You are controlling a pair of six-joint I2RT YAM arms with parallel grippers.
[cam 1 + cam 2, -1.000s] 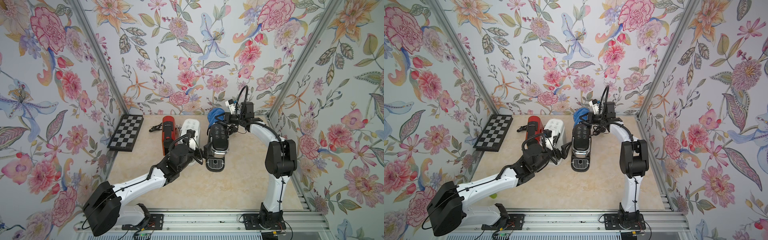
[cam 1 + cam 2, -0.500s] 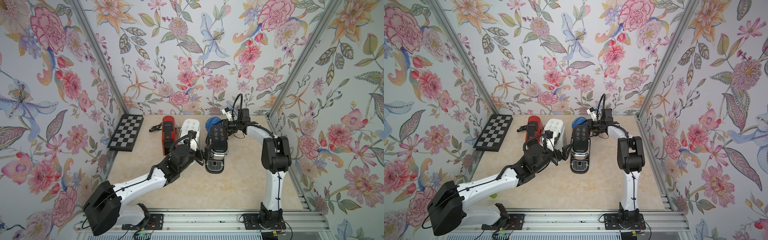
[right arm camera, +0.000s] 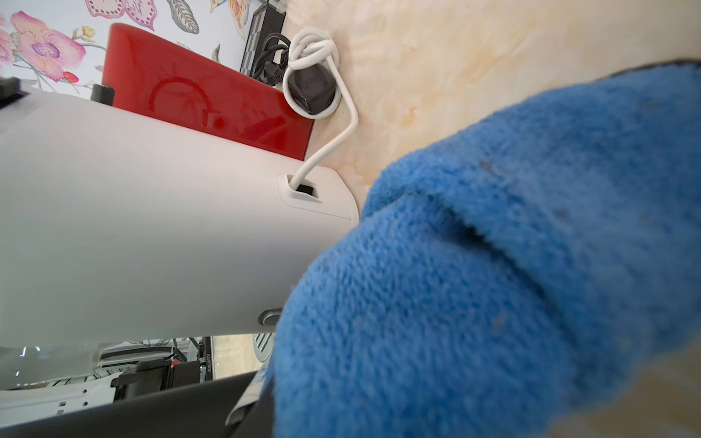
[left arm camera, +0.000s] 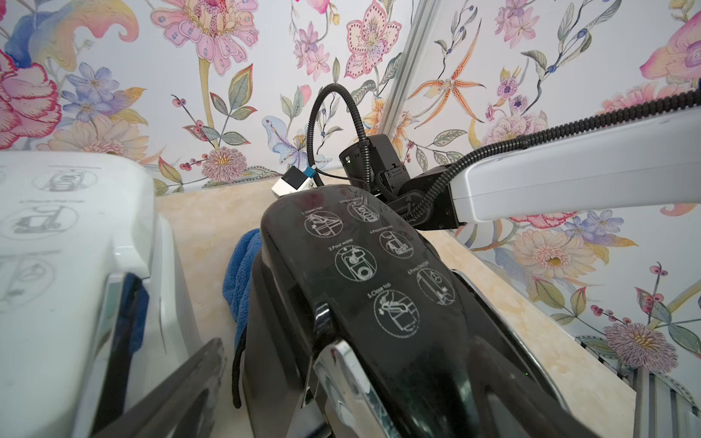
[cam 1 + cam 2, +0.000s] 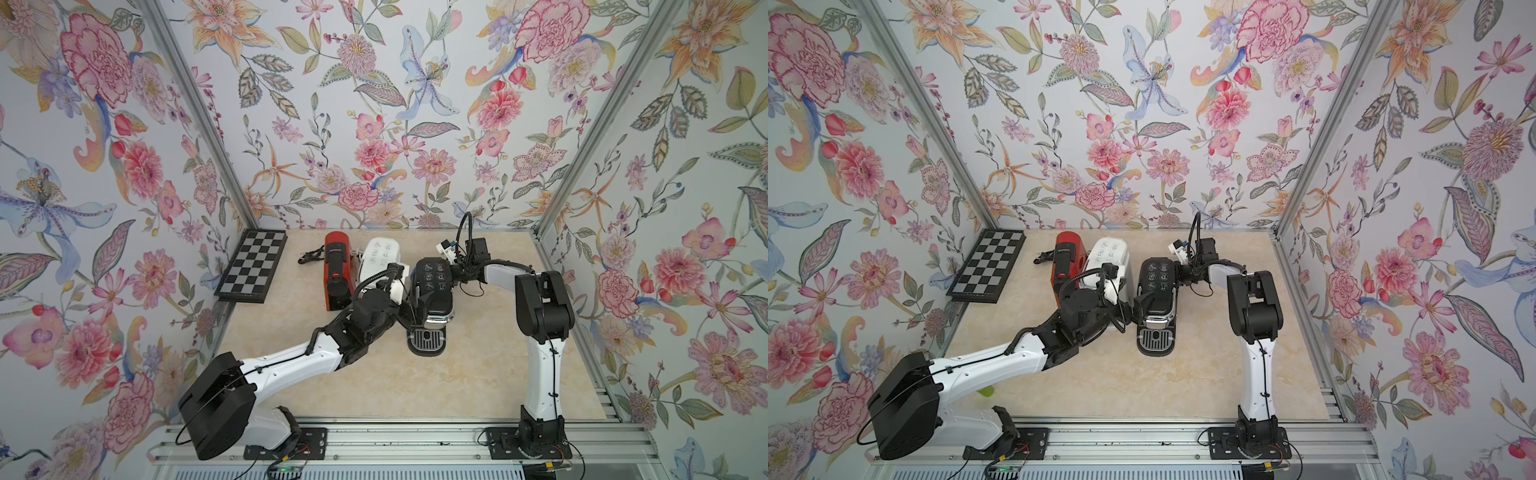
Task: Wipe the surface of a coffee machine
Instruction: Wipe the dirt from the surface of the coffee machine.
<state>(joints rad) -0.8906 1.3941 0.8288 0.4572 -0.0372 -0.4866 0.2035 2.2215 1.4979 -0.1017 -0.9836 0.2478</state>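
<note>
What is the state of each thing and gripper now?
black coffee machine: upright, lid closed
white coffee machine: upright, lid closed
red coffee machine: upright
blue cloth: bunched, behind black coffee machine
chessboard: lying flat
left gripper: open, beside black coffee machine
right gripper: shut on blue cloth

Black coffee machine (image 5: pixel 432 286): glossy, upright, mid-desk (image 5: pixel 478 382), toward back. Seen in both top views (image 5: pixel 1156 286). Rounded top bears six white circular instruction pictograms. Chrome band (image 5: pixel 437 319) across front. Round slotted drip tray (image 5: pixel 427 341) juts out at base, facing desk's front edge.

Blue cloth (image 4: pixel 239 273): fluffy terry, bunched, hanging against machine's rear. Fills lower right of right wrist view (image 3: pixel 493 288).
</note>
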